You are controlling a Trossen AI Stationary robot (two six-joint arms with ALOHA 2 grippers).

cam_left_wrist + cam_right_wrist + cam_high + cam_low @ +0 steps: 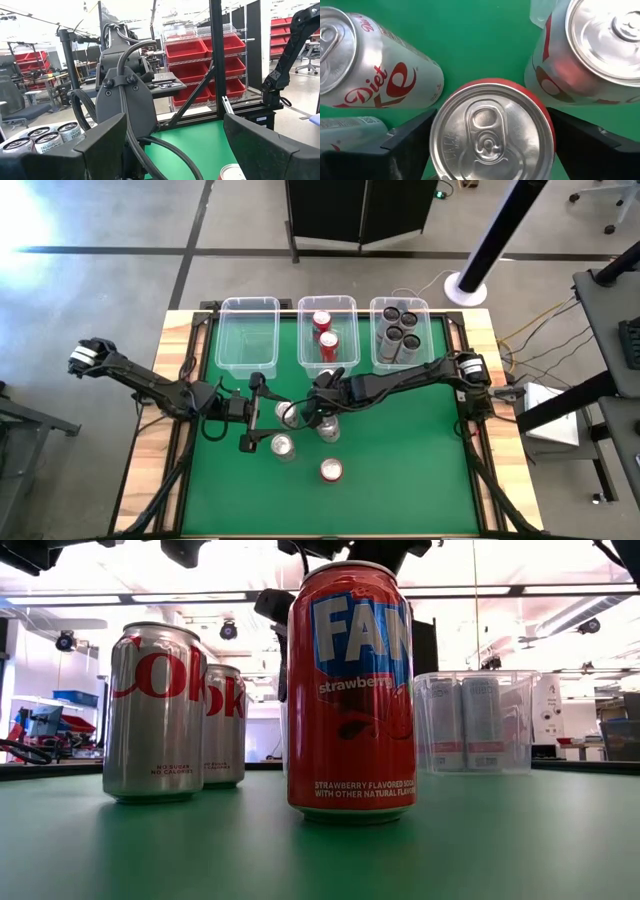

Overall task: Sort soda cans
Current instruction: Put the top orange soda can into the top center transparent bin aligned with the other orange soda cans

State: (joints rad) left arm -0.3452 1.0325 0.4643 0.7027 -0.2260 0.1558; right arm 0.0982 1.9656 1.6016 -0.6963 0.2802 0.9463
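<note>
Three bins sit behind: left bin bare. The left gripper waits mid-table, jaws apart. Beside it the right gripper straddles a red-bodied can, jaws apart; closing could knock the crowding Diet Coke cans.

L gripper open mid-table; R gripper alongside, seemingly open.

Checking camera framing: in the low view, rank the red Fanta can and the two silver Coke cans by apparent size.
1. Red Fanta can
2. Left Coke can
3. Partly hidden Coke can
Nearness drives this.
</note>
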